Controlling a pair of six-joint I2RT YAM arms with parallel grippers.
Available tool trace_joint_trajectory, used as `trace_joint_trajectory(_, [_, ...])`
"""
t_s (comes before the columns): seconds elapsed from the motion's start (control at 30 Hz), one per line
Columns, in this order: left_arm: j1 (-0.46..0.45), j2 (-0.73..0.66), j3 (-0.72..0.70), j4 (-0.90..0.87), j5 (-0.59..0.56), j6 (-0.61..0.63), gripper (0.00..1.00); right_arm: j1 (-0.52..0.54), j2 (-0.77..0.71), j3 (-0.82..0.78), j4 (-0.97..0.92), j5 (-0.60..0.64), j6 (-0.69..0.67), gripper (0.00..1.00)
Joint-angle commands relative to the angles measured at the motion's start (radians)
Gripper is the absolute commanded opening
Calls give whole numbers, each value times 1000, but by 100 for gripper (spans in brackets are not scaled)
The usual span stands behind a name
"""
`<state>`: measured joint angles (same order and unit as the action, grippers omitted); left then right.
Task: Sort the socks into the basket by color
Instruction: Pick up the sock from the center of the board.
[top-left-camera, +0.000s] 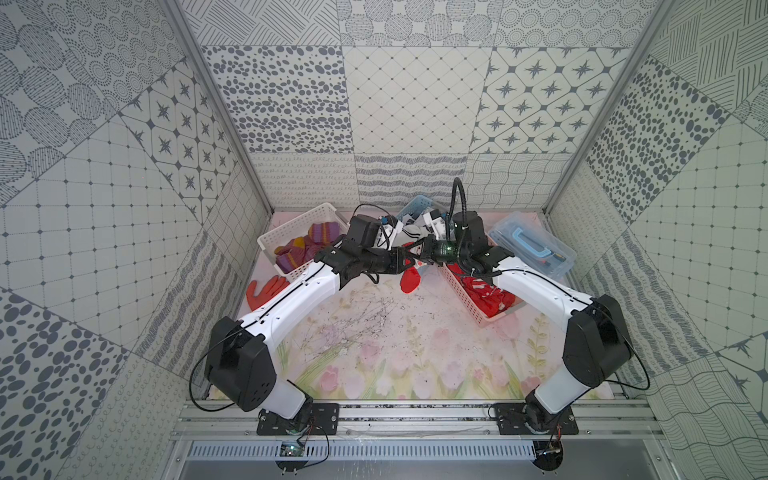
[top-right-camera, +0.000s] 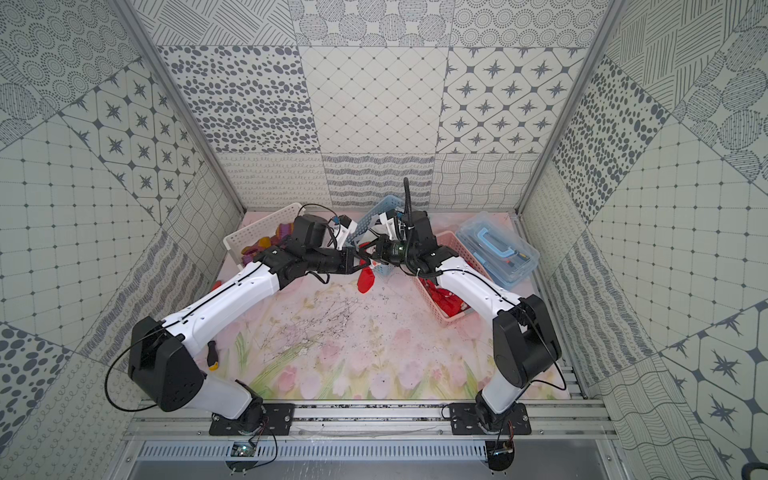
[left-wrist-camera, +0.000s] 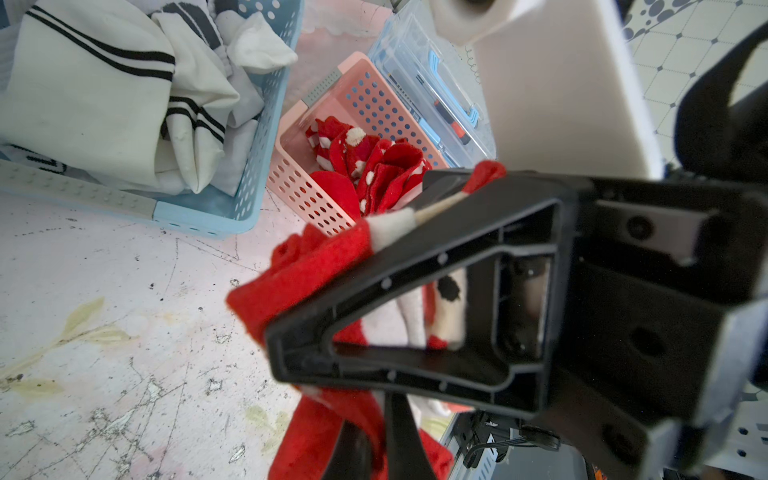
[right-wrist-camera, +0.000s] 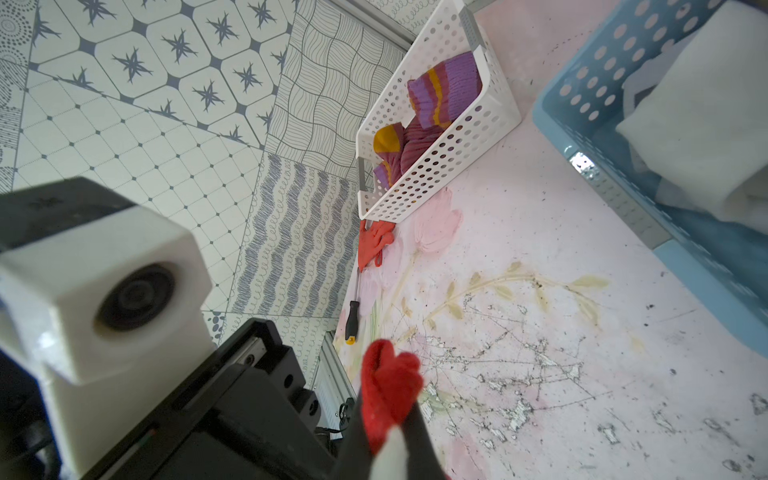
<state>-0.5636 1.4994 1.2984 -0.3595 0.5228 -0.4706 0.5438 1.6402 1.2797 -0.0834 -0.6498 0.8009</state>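
— How many baskets stand on the counter (top-left-camera: 374, 345), from the left?

— Three. A white basket (top-left-camera: 271, 245) holds the purple socks (top-left-camera: 305, 249), bunched too tightly to count. Just beside its near end lies one orange glove (top-left-camera: 266, 291), and nearer the left arm's base one screwdriver (top-right-camera: 212, 355).

— And the middle?

— Two tools meet there above the counter. The left tool (top-left-camera: 406, 259) is clamped on one red sock (top-left-camera: 410, 280), whose toe hangs down. The right tool (top-left-camera: 420, 254) is pinched narrow on the same sock from the opposite side; its wrist view shows red cloth squeezed between its fingers (right-wrist-camera: 417, 436).

— Behind them?

— A blue basket (left-wrist-camera: 249, 174) with white socks (left-wrist-camera: 104, 95), black-striped, at least two, the rest hidden in folds.

— To the right?

— A pink basket (top-left-camera: 469, 309) under the right arm, carrying a heap of red socks (top-left-camera: 486, 295), number unclear. Beyond it, one clear blue-handled box (top-left-camera: 536, 245), lid on.
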Motion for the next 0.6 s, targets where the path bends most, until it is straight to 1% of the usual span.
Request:
trace_joint_trajectory(0.0, [-2,-2,33,67,1,18,20,-1,-34,-15,-73,13,-38,0])
trace_joint_trajectory(0.03, [-3,-1,34,61,-6,19,31,-10,-43,-13,-89,21,-46,0])
trace_joint_trajectory(0.1, [-3,-2,38,42,-21,25,48,-34,-57,-8,-128,42,-65,0])
trace_joint_trajectory(0.17, [-3,-7,36,24,-44,30,55,-67,-73,-2,-167,65,-86,0])
trace_joint_trajectory(0.23, [-2,-18,34,2,-73,37,59,-108,-82,11,-215,93,-112,0])
trace_joint_trajectory(0.33, [-2,-32,30,-35,-114,44,61,-171,-77,34,-266,125,-146,0])
trace_joint_trajectory(0.57, [1,-64,10,-80,-200,37,63,-289,3,119,-339,225,-231,0])
